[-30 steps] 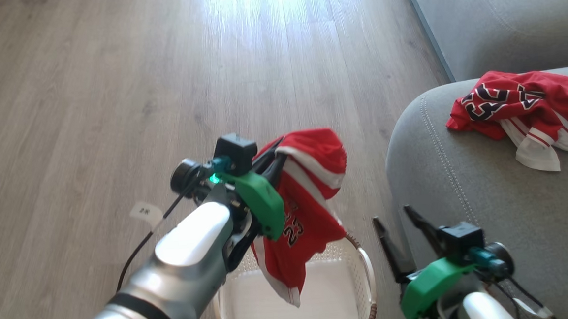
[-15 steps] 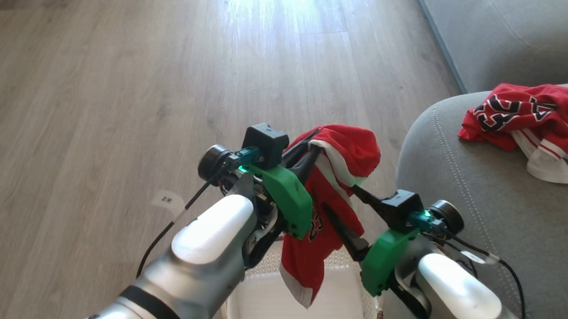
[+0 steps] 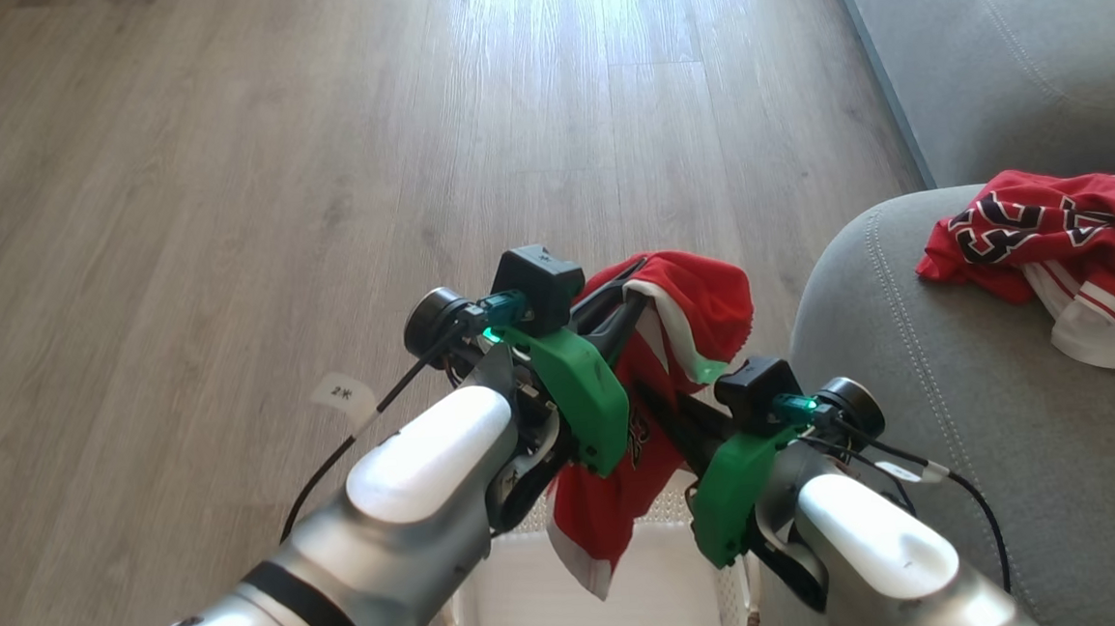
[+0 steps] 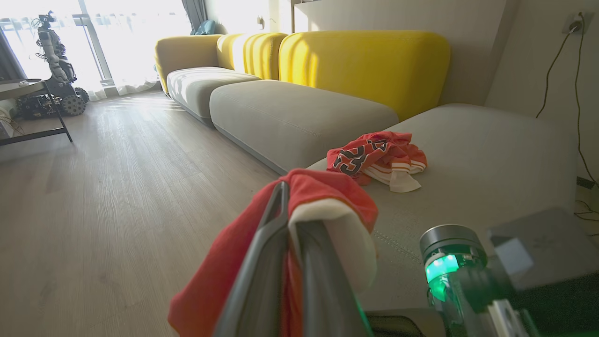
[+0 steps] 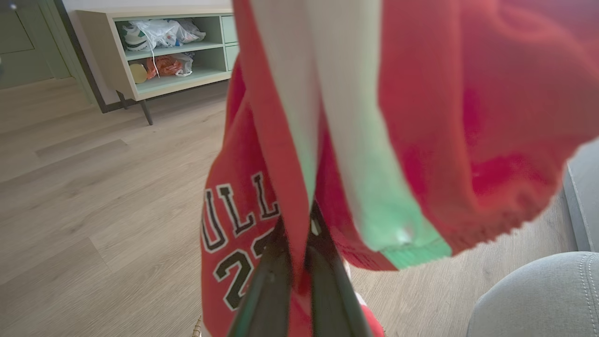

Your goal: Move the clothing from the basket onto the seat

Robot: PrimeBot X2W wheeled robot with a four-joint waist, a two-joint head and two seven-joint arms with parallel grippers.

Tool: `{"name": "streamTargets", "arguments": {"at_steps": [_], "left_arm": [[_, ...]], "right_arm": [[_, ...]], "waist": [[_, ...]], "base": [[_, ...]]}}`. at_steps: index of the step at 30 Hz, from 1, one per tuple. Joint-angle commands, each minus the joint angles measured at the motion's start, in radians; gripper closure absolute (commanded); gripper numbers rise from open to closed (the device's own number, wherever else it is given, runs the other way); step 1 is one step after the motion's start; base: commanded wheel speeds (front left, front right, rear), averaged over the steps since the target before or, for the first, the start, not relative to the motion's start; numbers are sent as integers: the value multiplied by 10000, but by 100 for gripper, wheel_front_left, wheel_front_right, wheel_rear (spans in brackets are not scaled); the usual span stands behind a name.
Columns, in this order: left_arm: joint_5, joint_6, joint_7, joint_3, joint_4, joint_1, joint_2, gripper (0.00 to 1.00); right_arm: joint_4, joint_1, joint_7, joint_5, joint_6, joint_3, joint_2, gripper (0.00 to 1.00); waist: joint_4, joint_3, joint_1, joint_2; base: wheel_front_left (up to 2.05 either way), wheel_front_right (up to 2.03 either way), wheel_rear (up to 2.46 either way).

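Observation:
The red shorts (image 3: pixel 702 304) lettered "ULLS 2" (image 5: pixel 234 224) hang above the cream basket (image 3: pixel 742 602). My left gripper (image 3: pixel 629 289) is shut on their white-trimmed top (image 4: pixel 327 220). My right gripper (image 5: pixel 295 224) is shut on a red fold lower down; in the head view its fingers (image 3: pixel 671 422) are partly hidden by the cloth. A red jersey (image 3: pixel 1027 226) with black numbers lies crumpled on the grey seat (image 3: pixel 912 407), to the right of the basket. The left wrist view shows this jersey (image 4: pixel 374 157) beyond the held shorts.
Wooden floor (image 3: pixel 220 179) stretches ahead and to the left. More grey seat sections with yellow backs (image 4: pixel 365 61) run along the wall. A shelf unit (image 5: pixel 164 51) with bags stands across the room. A small wheeled robot (image 4: pixel 56 84) and a dark table stand by the window.
My right gripper rose from beside the basket to the hanging shorts and shut on them. My left gripper kept its hold. The head camera shifted a little.

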Motion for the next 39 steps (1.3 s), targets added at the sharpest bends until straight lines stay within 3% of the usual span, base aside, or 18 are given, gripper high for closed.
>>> {"name": "streamTargets", "arguments": {"at_steps": [1,4,5,7,8,9,26,39], "left_arm": [[-71,55,-26,307,-194,-655,113,100],[-136,132,-64,343,-86,-545,147,100],[-168,145,-96,367,-49,-506,160,90],[-212,170,-189,409,27,-438,186,49],[-231,191,-245,433,83,-399,203,13],[-267,194,-274,451,144,-347,213,0],[-552,63,-1038,438,545,537,290,0],[-518,196,-1480,180,48,1373,334,0]], "right_arm": [[-186,-601,-165,114,-4,135,66,100],[-139,-690,-182,147,-4,66,66,100],[-142,-722,-185,135,-4,11,66,100],[-198,-771,-188,51,-4,-184,66,100],[-236,-779,-189,5,-4,-305,66,100],[-267,-785,-189,-75,-4,-432,66,100],[-951,-196,-192,-2026,-4,-3499,-122,100],[-2773,764,142,-3072,-4,-5101,-365,100]], "waist": [[-46,9,1,0],[-140,21,1,0],[-180,26,1,0],[-266,35,1,0],[-312,38,1,0],[-362,41,1,0],[-1376,28,1,0],[-2678,196,1,0]], "base": [[0,0,0],[0,0,0],[0,0,0],[0,0,0],[0,0,0],[0,0,0],[0,0,0],[0,0,0]]}}
